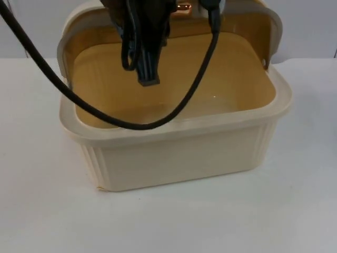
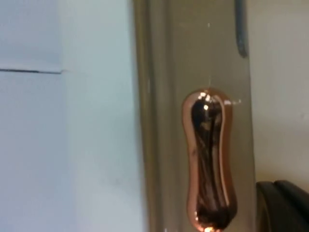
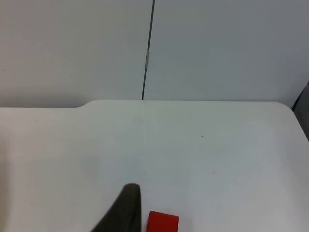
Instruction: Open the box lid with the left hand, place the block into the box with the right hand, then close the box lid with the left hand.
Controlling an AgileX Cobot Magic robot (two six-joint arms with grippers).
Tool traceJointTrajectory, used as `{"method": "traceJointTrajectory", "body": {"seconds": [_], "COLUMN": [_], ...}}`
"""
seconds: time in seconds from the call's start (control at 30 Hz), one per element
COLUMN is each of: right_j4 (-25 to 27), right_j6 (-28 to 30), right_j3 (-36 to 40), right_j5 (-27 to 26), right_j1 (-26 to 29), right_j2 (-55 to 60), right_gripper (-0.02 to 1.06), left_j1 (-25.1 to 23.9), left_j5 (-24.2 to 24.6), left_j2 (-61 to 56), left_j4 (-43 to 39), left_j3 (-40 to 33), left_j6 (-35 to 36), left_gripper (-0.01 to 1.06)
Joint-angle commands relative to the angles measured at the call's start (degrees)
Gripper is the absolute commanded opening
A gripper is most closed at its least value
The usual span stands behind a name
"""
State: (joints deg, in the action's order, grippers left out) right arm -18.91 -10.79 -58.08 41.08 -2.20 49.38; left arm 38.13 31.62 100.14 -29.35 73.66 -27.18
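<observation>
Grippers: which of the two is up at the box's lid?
The left gripper: it is right by the copper handle on the raised lid. The right gripper is elsewhere, over the white table by the red block.

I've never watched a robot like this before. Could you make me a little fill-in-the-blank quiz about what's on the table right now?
1. The lid of the cream box stands ____.
2. The block lying on the white table is ____ in colour.
3. The shiny handle seen close by the left gripper is ____-coloured.
4. Inside, the box holds ____.

Missing words: open; red; copper; nothing
</observation>
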Motion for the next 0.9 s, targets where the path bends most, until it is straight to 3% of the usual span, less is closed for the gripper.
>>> {"method": "traceJointTrajectory", "body": {"seconds": [0.0, 0.27, 0.47, 0.6, 0.7, 0.77, 0.83, 0.87], "right_j4": [0.1, 0.1, 0.1, 0.1, 0.1, 0.1, 0.1, 0.1], "right_j6": [-0.3, -0.3, -0.3, -0.3, -0.3, -0.3, -0.3, -0.3], "right_j3": [0.3, 0.3, 0.3, 0.3, 0.3, 0.3, 0.3, 0.3], "right_j5": [0.0, 0.1, 0.1, 0.1, 0.1, -0.1, -0.1, -0.1], "right_j1": [0.3, 0.3, 0.3, 0.3, 0.3, 0.3, 0.3, 0.3], "right_j2": [-0.3, -0.3, -0.3, -0.3, -0.3, -0.3, -0.3, -0.3], "right_gripper": [1.05, 1.05, 1.05, 1.05, 1.05, 1.05, 1.05, 1.05], "left_j1": [-0.3, -0.9, -0.4, -0.2, -0.2, -0.2, -1.2, -1.2], "left_j5": [-1.0, 0.1, 5.6, 10.2, 10.7, 9.3, 4.6, 4.6], "left_j2": [-0.4, -0.4, -1.3, -5.1, -8.6, -12.3, -16.5, -16.5], "left_j4": [0.9, 0.9, 7.5, 19.1, 26.2, 33.4, 37.6, 37.6], "left_j3": [0.6, 1.6, 1.6, 1.6, 1.6, 1.6, 1.6, 1.6], "left_j6": [0.8, 2.4, -1.5, -10.7, -17.1, -22.9, -24.4, -24.4], "left_gripper": [0.00, 0.00, 0.00, 0.00, 0.00, 0.00, 0.00, 0.00]}}
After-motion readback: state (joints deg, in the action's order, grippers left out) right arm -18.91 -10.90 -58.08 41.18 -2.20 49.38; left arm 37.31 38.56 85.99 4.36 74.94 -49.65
